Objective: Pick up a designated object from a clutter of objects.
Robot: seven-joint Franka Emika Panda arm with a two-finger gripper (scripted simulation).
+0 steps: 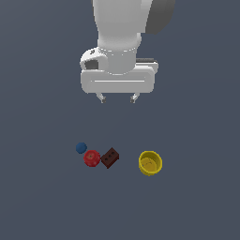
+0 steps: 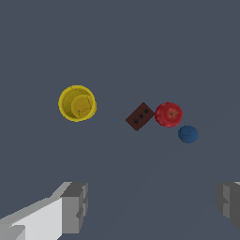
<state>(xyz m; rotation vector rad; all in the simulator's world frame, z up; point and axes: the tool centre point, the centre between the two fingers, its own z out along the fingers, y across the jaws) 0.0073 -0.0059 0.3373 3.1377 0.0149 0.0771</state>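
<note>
The gripper's (image 1: 117,98) two fingertips (image 1: 101,98) stand wide apart with nothing between them; in the wrist view the grey finger pads (image 2: 75,206) sit at opposite edges of the picture, with bare floor in the gap. The gripper hangs from the white Panda arm (image 1: 123,28), well above the items and pointing down at the dark grey floor (image 1: 197,206).

Below it lies the clutter, a loose row of four small things. The blue ball (image 1: 81,148), the smallest of them and the one to be taken, sits at the end of the row toward the exterior view's left. Just beside it is the red round object (image 1: 92,158), close enough that the two look nearly in contact. The dark brown brick (image 1: 110,157) with its holes comes next, right by the red piece. The yellow cup (image 1: 150,163) stands upright and apart from the rest, toward the exterior view's right.

By the look of it, the task has barely begun: no descent over the ball, no grasp, no lift. What remains is to bring the open fingers over the ball, lower around it, close and raise it. The red neighbour leaves little room on that side, so finger placement probably needs care.
</note>
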